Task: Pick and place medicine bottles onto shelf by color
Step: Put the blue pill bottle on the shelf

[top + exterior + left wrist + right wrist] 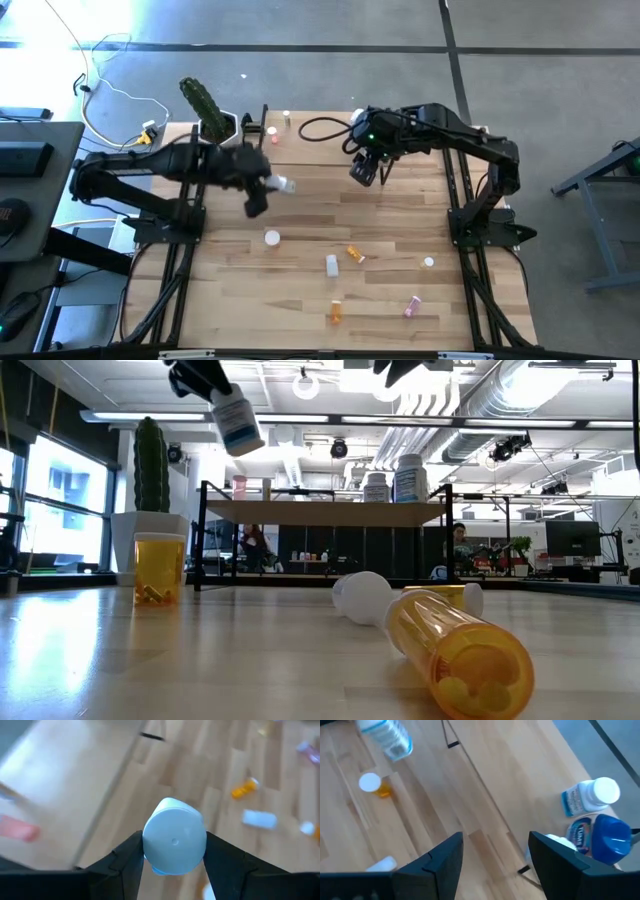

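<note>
— Holding what, left gripper (172, 851)?
— White bottle (174, 841), clamped between its fingers, raised above the table near the shelf's (330, 135) near-left corner.
— Right gripper (495, 851)?
— Fingers apart, empty, over the shelf.

A light-wood table (300, 310) carries scattered medicine bottles (335, 311) and the shelf (320, 512).
</note>
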You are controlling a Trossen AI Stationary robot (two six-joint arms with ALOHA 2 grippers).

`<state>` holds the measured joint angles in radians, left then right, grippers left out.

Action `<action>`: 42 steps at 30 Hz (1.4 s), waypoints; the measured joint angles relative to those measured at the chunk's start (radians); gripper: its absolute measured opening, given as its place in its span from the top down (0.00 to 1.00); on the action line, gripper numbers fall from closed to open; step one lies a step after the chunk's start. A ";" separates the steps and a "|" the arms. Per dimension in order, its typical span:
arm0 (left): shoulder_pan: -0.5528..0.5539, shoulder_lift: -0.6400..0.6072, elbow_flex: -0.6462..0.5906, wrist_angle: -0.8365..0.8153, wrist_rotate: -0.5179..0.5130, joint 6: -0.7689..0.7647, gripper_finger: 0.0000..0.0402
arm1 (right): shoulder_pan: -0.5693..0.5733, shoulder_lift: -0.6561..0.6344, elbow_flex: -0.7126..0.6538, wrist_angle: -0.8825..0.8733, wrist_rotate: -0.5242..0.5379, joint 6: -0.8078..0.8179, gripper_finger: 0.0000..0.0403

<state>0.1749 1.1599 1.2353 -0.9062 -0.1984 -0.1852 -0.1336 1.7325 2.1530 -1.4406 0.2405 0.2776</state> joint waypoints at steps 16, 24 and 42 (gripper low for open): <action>0.370 0.112 0.229 -0.064 0.015 0.058 0.58 | -0.148 0.000 0.000 0.000 0.000 -0.104 0.46; 0.390 0.239 0.311 -0.200 0.047 0.034 0.58 | -0.183 0.000 0.000 -0.032 0.000 -0.106 0.46; 0.428 0.393 0.316 -0.228 0.074 0.057 0.58 | -0.187 0.000 0.000 -0.033 0.000 -0.100 0.46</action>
<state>0.6031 1.5528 1.5518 -1.1339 -0.1241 -0.1279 -0.3210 1.7325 2.1532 -1.4738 0.2401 0.1780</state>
